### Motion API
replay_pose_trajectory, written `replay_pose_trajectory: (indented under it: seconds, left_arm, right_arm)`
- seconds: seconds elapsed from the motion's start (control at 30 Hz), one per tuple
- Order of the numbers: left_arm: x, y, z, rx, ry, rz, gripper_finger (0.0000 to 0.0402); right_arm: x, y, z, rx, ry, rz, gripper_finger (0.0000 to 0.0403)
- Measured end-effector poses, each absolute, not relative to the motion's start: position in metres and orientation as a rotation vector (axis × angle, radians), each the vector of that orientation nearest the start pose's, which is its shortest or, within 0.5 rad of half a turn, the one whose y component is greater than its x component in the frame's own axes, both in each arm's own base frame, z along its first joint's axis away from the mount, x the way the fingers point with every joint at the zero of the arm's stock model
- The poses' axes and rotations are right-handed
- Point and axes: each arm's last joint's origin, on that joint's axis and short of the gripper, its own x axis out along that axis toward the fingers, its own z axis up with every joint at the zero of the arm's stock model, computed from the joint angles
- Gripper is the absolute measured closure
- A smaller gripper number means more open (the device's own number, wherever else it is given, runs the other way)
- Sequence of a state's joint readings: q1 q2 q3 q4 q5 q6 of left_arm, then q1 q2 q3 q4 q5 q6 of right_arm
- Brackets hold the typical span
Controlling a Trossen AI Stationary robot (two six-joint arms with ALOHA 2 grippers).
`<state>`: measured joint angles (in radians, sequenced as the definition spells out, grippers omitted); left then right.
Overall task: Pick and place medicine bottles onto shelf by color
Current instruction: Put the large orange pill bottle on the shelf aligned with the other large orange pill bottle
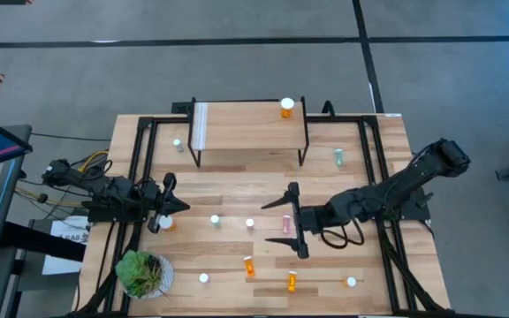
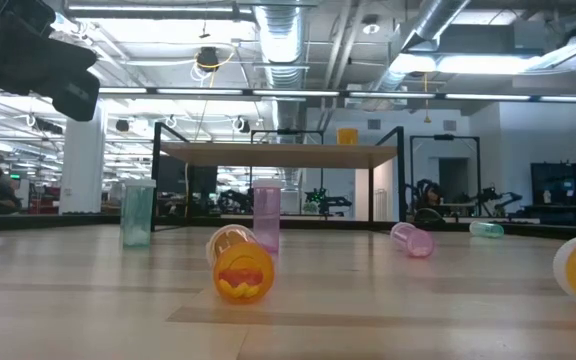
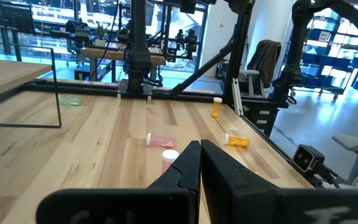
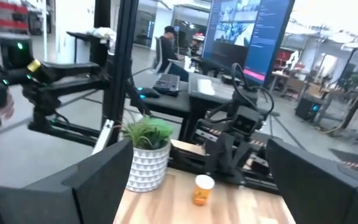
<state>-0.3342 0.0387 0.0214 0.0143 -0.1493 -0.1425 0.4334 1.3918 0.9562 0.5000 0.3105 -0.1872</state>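
We judged the job barely begun: only one orange bottle stood on the shelf, near its one-o'clock corner. The rest were scattered over the table: a pink bottle lying between our right gripper's wide-spread, empty fingers, a green bottle at three o'clock of the shelf, and two orange bottles lying towards six o'clock. Our left gripper waited at nine o'clock, clenched on nothing.

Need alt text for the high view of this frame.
Overhead: the open right gripper hovers over a pink bottle mid-table; the shut left gripper waits at the left edge. One orange bottle stands on the shelf.
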Motion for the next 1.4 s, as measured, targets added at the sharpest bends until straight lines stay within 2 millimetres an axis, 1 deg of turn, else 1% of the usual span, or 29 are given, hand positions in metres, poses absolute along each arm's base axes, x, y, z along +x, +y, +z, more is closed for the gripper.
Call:
replay_pose_trajectory:
  seconds: [0.13, 0.23, 0.37, 0.43, 0.53, 0.63, 0.73, 0.83, 0.97, 1.13, 1.27, 1.4]
  left_arm:
    - [0.095, -0.028, 0.169, -0.142, 0.016, -0.185, 0.0401]
    - [0.095, -0.028, 0.169, -0.142, 0.016, -0.184, 0.0401]
    - [0.095, -0.028, 0.169, -0.142, 0.015, -0.184, 0.0401]
    - [0.095, -0.028, 0.169, -0.145, 0.014, -0.172, 0.0401]
    - [0.095, -0.027, 0.170, -0.204, 0.010, -0.133, 0.0401]
    - [0.094, -0.025, 0.172, -0.262, 0.018, -0.079, 0.0401]
    - [0.093, -0.025, 0.176, -0.284, 0.020, -0.076, 0.0401]
    - [0.092, -0.024, 0.182, -0.307, 0.020, -0.084, 0.0401]
    - [0.087, -0.023, 0.192, -0.357, 0.067, -0.074, 0.0401]
    - [0.078, -0.020, 0.214, -0.368, 0.084, -0.076, 0.0401]
    - [0.067, -0.016, 0.236, -0.401, 0.097, -0.075, 0.0401]
    - [0.057, -0.012, 0.251, -0.397, 0.103, -0.074, 0.0401]
  right_arm:
    - [0.288, 0.129, 0.320, -0.145, -0.072, 0.133, 0.0012]
    - [0.289, 0.127, 0.319, -0.235, -0.065, 0.123, 0.0012]
    - [0.293, 0.120, 0.306, -0.307, 0.062, 0.113, 0.0012]
    - [0.294, 0.115, 0.302, -0.273, 0.100, 0.100, 0.0012]
    - [0.296, 0.109, 0.302, -0.226, 0.103, 0.079, 0.0012]
    - [0.298, 0.106, 0.308, -0.179, 0.049, 0.059, 0.0012]
    - [0.299, 0.104, 0.315, -0.159, -0.019, 0.046, 0.0012]
    - [0.299, 0.102, 0.320, -0.161, -0.066, 0.038, 0.0012]
    - [0.298, 0.102, 0.325, -0.146, -0.111, 0.034, 0.0012]
    - [0.298, 0.102, 0.327, -0.138, -0.133, 0.032, 0.0012]
    - [0.298, 0.102, 0.327, -0.177, -0.128, 0.029, 0.0012]
    - [0.298, 0.102, 0.324, -0.184, -0.100, 0.032, 0.0012]
